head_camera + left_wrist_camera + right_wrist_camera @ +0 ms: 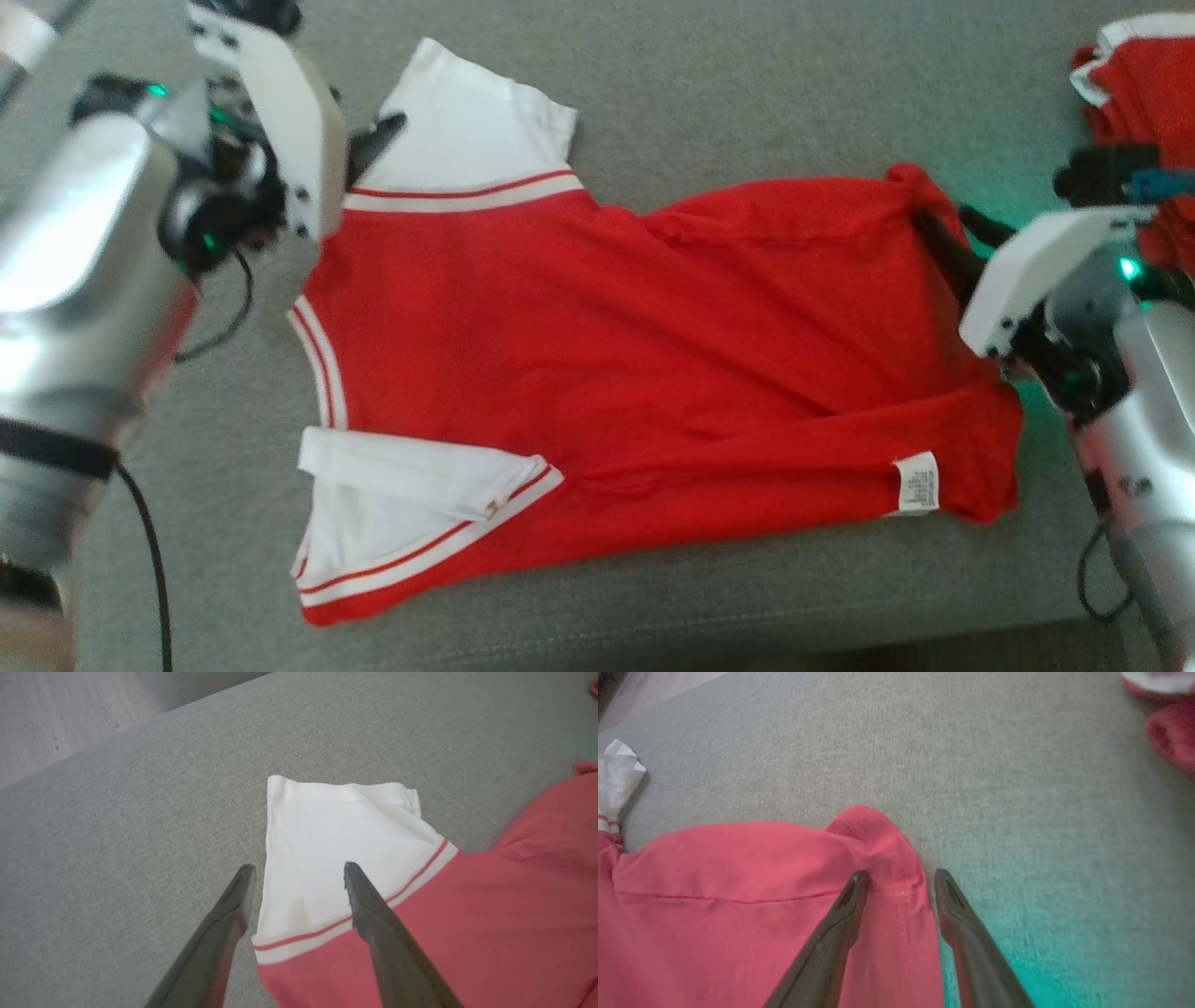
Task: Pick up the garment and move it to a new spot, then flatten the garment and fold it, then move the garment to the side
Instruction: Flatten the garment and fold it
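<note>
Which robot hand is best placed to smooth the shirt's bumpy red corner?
The right gripper, probably: its fingers sit either side of the raised red corner of the shirt. The left gripper hangs open over the far white sleeve.

Head looks down; wrists close over garment (653,373).

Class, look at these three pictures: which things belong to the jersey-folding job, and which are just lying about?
Belongs to the job:
- garment, spread on the grey cushion
- left gripper, over its white sleeve
- right gripper, astride a hem corner

Just lying about:
- red cloth stack, at the far right
- wooden floor, beyond the cushion
</note>
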`<state>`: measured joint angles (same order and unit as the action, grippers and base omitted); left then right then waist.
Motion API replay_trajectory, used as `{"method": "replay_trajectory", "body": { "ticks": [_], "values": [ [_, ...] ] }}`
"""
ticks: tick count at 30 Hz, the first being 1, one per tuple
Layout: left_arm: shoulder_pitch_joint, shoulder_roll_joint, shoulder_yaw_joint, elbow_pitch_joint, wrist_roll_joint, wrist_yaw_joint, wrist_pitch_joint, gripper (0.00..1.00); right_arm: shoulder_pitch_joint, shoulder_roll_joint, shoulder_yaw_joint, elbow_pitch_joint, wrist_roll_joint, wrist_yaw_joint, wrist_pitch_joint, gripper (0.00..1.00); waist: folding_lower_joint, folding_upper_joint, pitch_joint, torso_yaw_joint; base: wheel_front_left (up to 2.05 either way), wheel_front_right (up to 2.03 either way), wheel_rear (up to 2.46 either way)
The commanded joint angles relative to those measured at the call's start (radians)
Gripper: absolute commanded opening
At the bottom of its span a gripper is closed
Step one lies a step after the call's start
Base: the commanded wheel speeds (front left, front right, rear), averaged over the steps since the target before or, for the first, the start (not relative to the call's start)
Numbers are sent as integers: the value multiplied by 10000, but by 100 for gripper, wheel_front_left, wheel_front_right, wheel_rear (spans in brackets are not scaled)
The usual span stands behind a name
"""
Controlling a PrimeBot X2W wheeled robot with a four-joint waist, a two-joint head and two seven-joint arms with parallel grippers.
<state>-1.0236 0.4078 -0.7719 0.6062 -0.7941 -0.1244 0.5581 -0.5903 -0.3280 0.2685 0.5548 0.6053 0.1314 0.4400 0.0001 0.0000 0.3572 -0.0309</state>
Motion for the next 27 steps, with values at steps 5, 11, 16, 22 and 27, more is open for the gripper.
{"method": "replay_trajectory", "body": {
  "ticks": [5, 11, 16, 22, 27],
  "values": [
    [-1590, 403, -134, 681, -309, -59, 116, 100, -750, 93, 996, 30, 464, -7, 150, 59, -1, 0, 863, -721, 0, 0, 0],
    [-2400, 542, -790, 1827, -513, -61, -57, 100, -1232, 271, 2034, 225, 999, -7, 240, 53, -1, 0, 1283, -1197, 0, 0, 0],
    [-2754, 616, -1368, 2505, -599, -62, -208, 100, -1401, 237, 2652, 201, 1491, -7, 304, 49, -1, 0, 1447, -1393, 0, 0, 0],
    [-2901, 595, -1933, 2650, -1139, -62, -319, 0, -1496, 51, 3143, 204, 1952, -7, 340, 0, -1, 0, 1498, -1413, 0, 0, 0],
    [-3087, 581, -2307, 2956, -1208, -62, -975, 0, -1620, -68, 3174, 274, 2057, -7, -371, 0, -1, 0, 1341, -1295, 0, 0, 0]
  ]
}}
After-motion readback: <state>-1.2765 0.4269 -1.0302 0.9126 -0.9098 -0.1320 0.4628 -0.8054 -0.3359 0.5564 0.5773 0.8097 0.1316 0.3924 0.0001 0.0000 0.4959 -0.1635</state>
